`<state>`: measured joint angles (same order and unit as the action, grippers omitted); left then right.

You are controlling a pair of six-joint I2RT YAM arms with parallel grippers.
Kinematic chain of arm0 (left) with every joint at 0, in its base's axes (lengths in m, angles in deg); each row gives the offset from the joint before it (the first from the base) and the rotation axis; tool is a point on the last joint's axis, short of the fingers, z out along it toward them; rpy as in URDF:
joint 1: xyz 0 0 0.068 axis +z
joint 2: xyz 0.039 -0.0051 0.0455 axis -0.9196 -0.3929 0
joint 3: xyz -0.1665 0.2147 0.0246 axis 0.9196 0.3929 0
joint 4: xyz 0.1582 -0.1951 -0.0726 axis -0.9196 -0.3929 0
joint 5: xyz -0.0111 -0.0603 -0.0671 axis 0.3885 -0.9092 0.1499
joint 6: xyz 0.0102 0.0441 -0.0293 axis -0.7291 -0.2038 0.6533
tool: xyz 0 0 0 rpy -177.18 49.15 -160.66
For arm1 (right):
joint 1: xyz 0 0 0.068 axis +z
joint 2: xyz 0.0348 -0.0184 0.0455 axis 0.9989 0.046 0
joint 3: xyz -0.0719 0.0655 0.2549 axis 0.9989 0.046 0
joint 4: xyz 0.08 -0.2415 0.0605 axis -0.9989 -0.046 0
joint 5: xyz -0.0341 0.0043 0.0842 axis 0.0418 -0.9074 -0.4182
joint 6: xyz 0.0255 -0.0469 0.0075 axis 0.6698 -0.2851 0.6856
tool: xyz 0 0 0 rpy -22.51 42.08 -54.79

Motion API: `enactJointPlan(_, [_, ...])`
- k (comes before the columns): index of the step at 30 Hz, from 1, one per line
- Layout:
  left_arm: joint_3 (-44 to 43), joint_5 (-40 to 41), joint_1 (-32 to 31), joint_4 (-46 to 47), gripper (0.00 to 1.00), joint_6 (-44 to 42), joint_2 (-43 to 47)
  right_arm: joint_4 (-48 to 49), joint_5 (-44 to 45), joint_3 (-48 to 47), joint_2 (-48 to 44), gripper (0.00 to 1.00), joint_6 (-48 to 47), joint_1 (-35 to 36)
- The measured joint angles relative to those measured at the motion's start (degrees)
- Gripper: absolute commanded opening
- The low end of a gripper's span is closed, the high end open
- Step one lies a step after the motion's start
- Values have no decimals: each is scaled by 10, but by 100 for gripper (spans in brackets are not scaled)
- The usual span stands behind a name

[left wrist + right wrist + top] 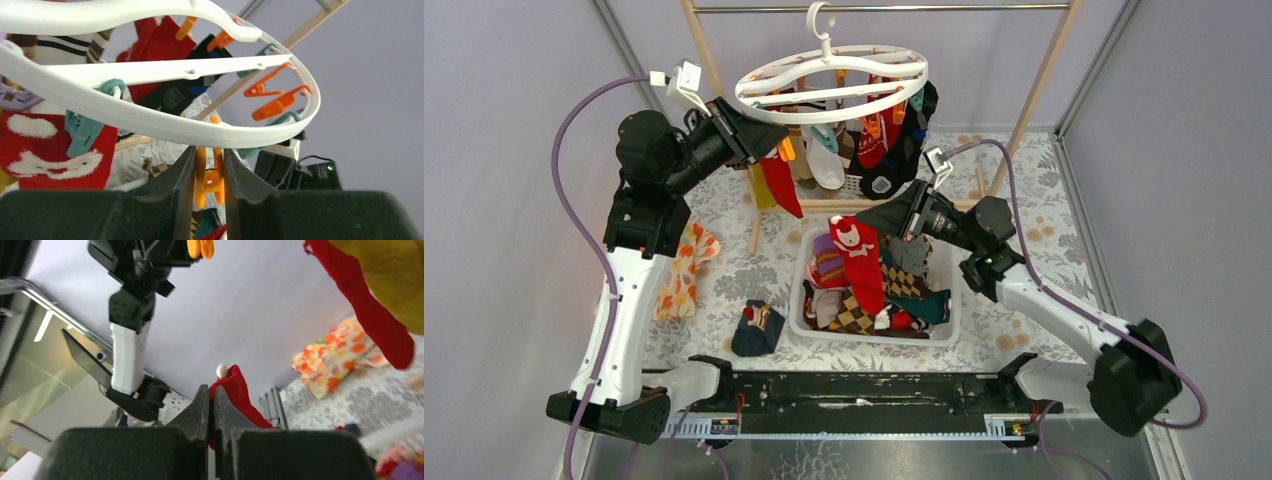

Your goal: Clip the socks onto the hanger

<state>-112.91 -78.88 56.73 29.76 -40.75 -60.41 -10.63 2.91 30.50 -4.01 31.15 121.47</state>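
- Left gripper (209, 150) fills the bottom of its own view. Its two dark fingers are partly closed and pinch an orange clip (209, 182) from both sides.
- That clip hangs from the near rim of the white hanger (150, 120). Its mouth points down behind the fingers, so I cannot tell if it is pushed open.
- Right gripper (211, 392) is squeezed tight shut. It has hold of the top edge of a red sock (237, 390).
- From above, this sock has a white bear face. It dangles from the gripper over the white basket (879, 337), with its toe down among the others.
- It is below the hanger and off to the right of the pinched clip. It is near the clip but not touching it.
- Done so far: some socks are already clipped up. A plain red one (781, 185), a pale one (826, 165) and a black one (914, 140) hang under the ring.
- Some clips are free, like the spare orange clips (270, 107) and a teal clip (82, 132).
- Left to do: a pile of socks (856, 310) sits in the basket, some striped, some with diamonds, one teal.
- One dark sock (757, 330) lies on the table (1034, 215) just beside the basket.
- I think the job is only part way done. The bear sock's top needs to go up into the orange clip next.
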Motion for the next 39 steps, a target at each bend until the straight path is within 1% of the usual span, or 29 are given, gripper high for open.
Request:
enactJointPlan(5, [3,-40,0,31,4,36,-2,186,-20,-22,94,0,96,7])
enactJointPlan(11, [18,-67,0,62,4,65,-2,299,-19,-80,168,0,122,36])
enactJointPlan(14, [26,-74,0,71,3,72,-2,333,-14,-118,208,0,122,47])
enactJointPlan(18, [37,-86,1,86,3,82,-2,347,-16,-161,255,0,115,53])
enactJointPlan(21, [44,-101,2,95,3,92,-2,348,-17,-179,272,0,110,53])
enactJointPlan(27, [53,-118,5,114,1,106,-2,351,-27,-203,280,0,96,53])
enactJointPlan(39, [67,-136,5,139,0,124,-2,360,-34,-249,315,0,99,53])
